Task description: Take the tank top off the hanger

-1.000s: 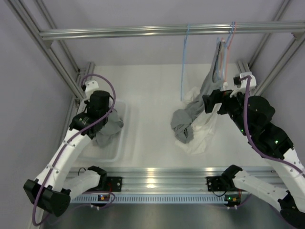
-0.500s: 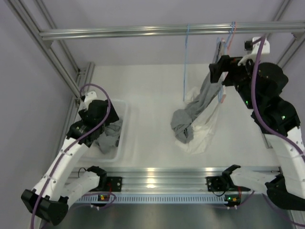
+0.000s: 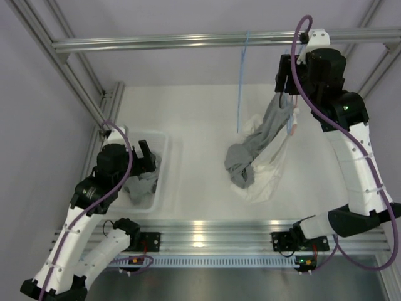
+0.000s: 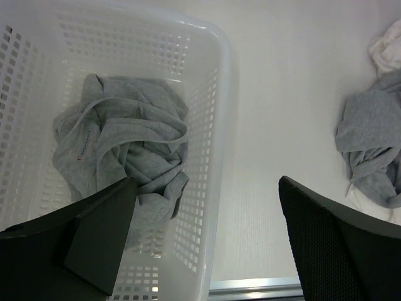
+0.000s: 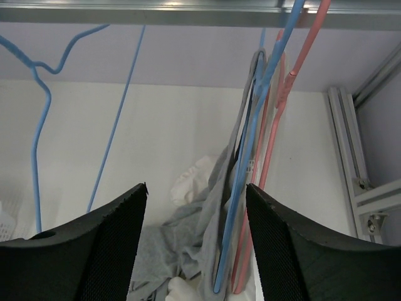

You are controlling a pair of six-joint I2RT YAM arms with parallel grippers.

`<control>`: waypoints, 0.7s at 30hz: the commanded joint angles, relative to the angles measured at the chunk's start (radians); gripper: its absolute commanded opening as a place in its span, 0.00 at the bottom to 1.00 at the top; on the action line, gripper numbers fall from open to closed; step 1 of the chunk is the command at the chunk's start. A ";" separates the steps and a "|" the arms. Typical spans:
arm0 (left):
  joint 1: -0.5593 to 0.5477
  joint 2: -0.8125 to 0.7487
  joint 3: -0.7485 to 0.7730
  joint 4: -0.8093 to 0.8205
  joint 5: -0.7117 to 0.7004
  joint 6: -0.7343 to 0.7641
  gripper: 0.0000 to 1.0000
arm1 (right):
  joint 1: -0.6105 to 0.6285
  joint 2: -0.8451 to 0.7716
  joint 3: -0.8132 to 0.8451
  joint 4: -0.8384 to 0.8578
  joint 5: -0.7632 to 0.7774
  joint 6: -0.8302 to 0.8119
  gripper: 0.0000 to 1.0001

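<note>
Our main worry is the right claw (image 5: 196,188). Its jaws stand apart up by the rail (image 3: 188,42), and through the gap we see both the grey tank top (image 3: 243,160) and the blue hanger (image 5: 252,150), so closing from here could pinch wire along with cloth. A pull would then drag the hanger along the rail or unhook it instead of freeing the strap. The pink hanger (image 5: 272,150) hangs just beside the blue one, and we cannot tell which of them carries the strap, so a tug could tangle the pair. The tank top runs from those hangers down to the table (image 3: 194,144), where its bunched end lies on a white garment (image 3: 266,182) that might get dragged along. We also judge that the strap could catch on the hanger if it is pulled sideways rather than lifted over. The left claw (image 4: 205,185), jaws wide and holding nothing, hovers over the basket (image 4: 210,144), well apart from the hangers, so it cannot steady them. By our count there are two claws, three hangers we can make out (the blue, the pink and a bare hanger (image 3: 242,81) to the left), one basket with one grey garment (image 4: 125,144) in it, one tank top and one white garment.
</note>
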 commanded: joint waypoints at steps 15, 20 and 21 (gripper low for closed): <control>0.000 -0.018 -0.038 0.047 0.030 0.029 0.99 | -0.039 0.014 -0.083 -0.046 0.022 -0.005 0.48; 0.000 -0.020 -0.040 0.049 0.032 0.031 0.99 | -0.039 0.008 -0.134 -0.016 0.031 0.009 0.35; -0.001 -0.020 -0.040 0.047 0.032 0.031 0.99 | -0.039 0.010 -0.140 -0.010 0.037 0.014 0.32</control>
